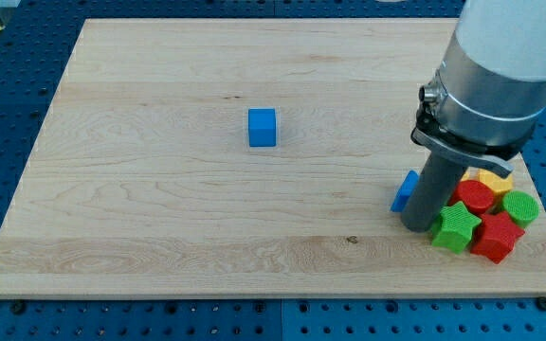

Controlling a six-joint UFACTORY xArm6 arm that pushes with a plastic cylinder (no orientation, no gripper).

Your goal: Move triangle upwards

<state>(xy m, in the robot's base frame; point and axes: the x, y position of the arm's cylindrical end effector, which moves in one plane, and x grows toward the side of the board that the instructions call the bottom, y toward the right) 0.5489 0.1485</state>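
Camera view — wooden board (pixel 159 208) on blue perforated table (pixel 8 317) — blue cube (pixel 263 127) mid-board.

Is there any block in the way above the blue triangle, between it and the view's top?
Nothing visible blocks it. The blue triangle lies just left of my tip, and the board above it is bare wood. The blue cube is far to the view's left, outside that path.

Pale grey arm (pixel 510 57), dark rod (pixel 427 194)
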